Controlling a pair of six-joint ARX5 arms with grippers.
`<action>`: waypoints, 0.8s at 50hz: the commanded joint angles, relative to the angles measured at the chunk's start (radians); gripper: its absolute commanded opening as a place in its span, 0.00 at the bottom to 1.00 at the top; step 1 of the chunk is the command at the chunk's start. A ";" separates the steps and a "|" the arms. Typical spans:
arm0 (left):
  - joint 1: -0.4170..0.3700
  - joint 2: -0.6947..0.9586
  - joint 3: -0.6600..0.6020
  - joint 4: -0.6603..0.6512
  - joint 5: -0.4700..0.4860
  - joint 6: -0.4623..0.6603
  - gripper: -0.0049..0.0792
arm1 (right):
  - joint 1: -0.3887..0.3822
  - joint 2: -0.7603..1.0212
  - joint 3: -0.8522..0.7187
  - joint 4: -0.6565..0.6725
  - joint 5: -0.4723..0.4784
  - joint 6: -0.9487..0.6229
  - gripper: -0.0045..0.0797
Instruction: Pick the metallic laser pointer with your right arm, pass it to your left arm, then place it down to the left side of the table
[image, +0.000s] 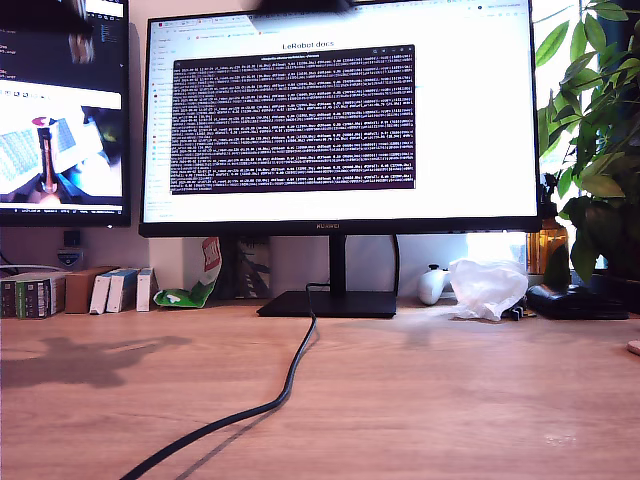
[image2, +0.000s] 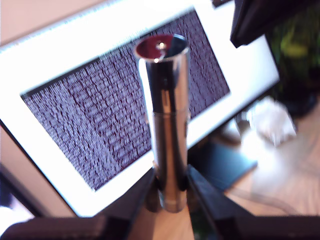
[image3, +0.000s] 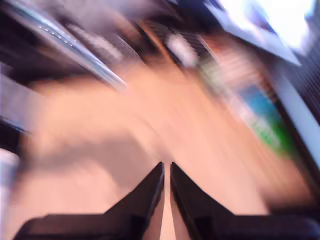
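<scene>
The monitor (image: 340, 115) screen shows "LeRobot docs"; its lower bezel reads "HUAWEI".

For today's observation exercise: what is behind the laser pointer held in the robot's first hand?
Behind the laser pointer stands the monitor showing dark text. The pointer covers a strip of it.

On my table (image: 450, 400) a black cable (image: 270, 400) snakes toward the monitor (image: 340, 120). A crumpled plastic bag (image: 488, 287) and plant (image: 600, 150) sit at the exterior view's right.
</scene>
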 joint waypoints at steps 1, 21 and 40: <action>0.001 0.008 0.011 -0.018 -0.012 0.013 0.03 | -0.009 -0.015 0.010 -0.012 0.101 0.021 0.04; -0.005 0.008 0.011 -0.122 -0.109 0.108 0.03 | -0.113 -0.015 0.009 -0.020 0.391 0.190 0.04; -0.005 0.009 0.012 -0.257 -0.180 0.185 0.03 | -0.211 -0.015 0.008 -0.033 0.475 0.217 0.04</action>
